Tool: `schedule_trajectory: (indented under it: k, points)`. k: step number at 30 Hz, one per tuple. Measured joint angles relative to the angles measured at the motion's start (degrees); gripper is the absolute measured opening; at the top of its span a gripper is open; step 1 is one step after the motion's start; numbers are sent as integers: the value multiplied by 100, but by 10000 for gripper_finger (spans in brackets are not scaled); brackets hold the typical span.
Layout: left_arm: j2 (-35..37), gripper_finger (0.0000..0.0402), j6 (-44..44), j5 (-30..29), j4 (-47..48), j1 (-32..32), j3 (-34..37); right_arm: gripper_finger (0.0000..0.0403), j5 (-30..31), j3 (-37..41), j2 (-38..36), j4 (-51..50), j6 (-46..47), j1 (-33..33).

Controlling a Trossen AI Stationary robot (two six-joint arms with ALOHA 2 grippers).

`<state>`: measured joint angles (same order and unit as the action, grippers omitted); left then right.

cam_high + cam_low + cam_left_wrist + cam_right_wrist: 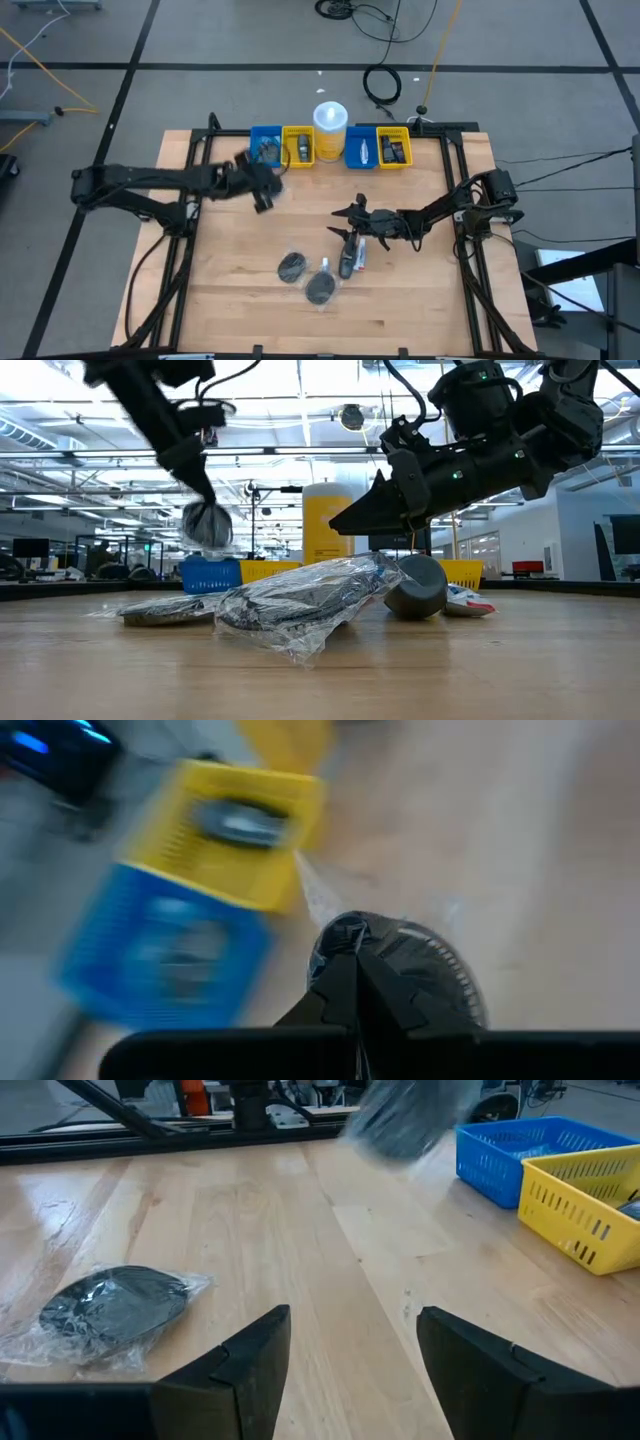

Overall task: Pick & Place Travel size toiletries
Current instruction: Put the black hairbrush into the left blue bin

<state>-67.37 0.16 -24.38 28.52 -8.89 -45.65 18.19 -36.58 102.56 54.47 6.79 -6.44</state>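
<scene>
My left gripper (262, 196) hangs near the far-left blue bin (265, 143), shut on a dark grey disc in clear wrap (420, 965). This disc shows lifted above the table in the low view (206, 526). My right gripper (345, 222) is open over the table's middle and touches nothing. Just near of it lie a small dark bottle (347, 263) and a white-silver tube (361, 258). Two more wrapped discs (292, 266) (321, 289) lie flat on the wood. One of them shows beyond the open right fingers (115, 1305). My left gripper pinches the wrapped disc at its edge (345, 935) between the two shut fingers, coming from above and slanting down. The disc is lifted clear of the table and hangs below the fingertips (206, 526). Loose wrap (315, 890) sticks out past it.
Along the far edge stand a blue bin, a yellow bin (298, 145), a tall yellow cup with a white lid (330, 122), another blue bin (362, 148) and a yellow bin (394, 147). Black frame rails (462, 250) run along both table sides.
</scene>
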Motion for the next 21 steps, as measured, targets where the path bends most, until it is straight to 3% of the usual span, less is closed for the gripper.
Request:
schedule_trajectory:
  k: [5,10,16,21]
  points:
    - [3,1,2056,-439,393,-860,-672,210,-4,0,0,-6,51,0]
    - [-70,1,3795,-238,222,-1850,-735,210,-4,0,0,-7,68,0]
    - [-522,1,4470,970,-601,-2823,-737,210,-4,0,0,-6,68,0]
    - [-1022,2,4887,1469,-1074,-3223,-737,210,-4,0,0,-6,68,-2]
